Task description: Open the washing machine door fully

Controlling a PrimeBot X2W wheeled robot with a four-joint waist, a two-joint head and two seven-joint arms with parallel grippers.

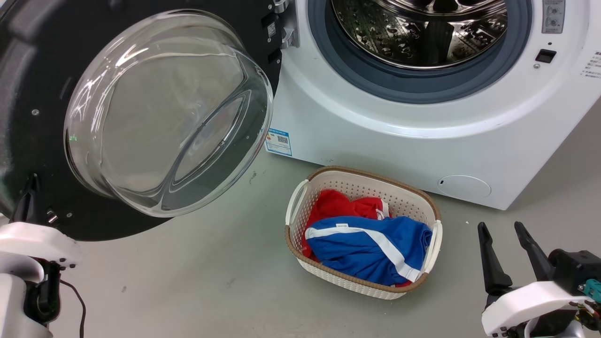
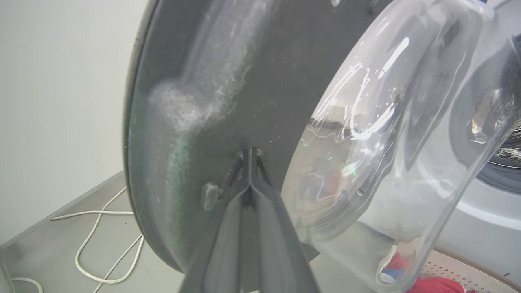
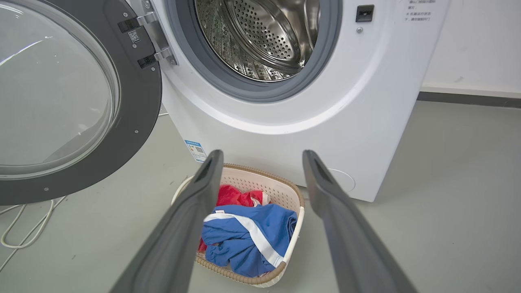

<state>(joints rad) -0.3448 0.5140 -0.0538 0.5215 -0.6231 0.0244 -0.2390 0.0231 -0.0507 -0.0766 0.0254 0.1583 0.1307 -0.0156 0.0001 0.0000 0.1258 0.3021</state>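
Note:
The washing machine door (image 1: 42, 70) stands swung out to the left of the white machine (image 1: 375, 131), its clear glass bowl (image 1: 164, 117) facing me and its hinge (image 1: 286, 33) at the upper middle. My left gripper (image 1: 29, 199) is at the door's lower left rim. In the left wrist view its fingertips (image 2: 250, 154) are pressed together, shut, with the tips against the door's black inner face (image 2: 244, 81). At the lower right my right gripper (image 1: 503, 230) hangs open over the floor, far from the door (image 3: 138, 101); nothing is between its fingers (image 3: 262, 156).
The steel drum (image 1: 422, 33) lies open inside a grey-blue rubber ring (image 1: 422, 89). A white woven basket (image 1: 371, 172) holding red and blue clothes (image 1: 371, 244) sits on the grey floor in front of the machine. White cables (image 2: 93, 244) lie on the floor behind the door.

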